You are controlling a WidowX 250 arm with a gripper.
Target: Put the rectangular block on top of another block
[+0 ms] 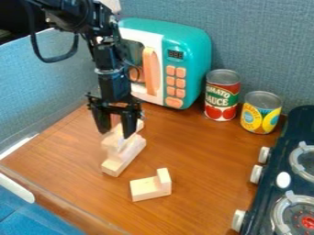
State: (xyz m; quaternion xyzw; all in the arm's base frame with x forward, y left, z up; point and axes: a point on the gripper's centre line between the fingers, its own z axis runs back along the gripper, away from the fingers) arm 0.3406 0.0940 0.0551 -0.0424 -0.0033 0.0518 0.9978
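There is one black robot arm point(113, 85) with one gripper point(115, 134), one toy microwave point(195, 50) with seven orange buttons point(174, 102), and two cans point(222, 95). One stove point(300, 121) shows two burners point(294, 213) and three knobs point(256, 174) along its edge. The wooden blocks point(147, 189) form two groups, but how many blocks make up each cannot be told for certain.

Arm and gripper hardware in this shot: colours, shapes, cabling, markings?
Black segmented robot arm with chunky joints and a slimmer, boxy lower section. A thick black cable loops out beside the upper part. Small pale marks near the upper joints, not legible. Black two-finger gripper: wide crossbar, two dark, tapering fingers.
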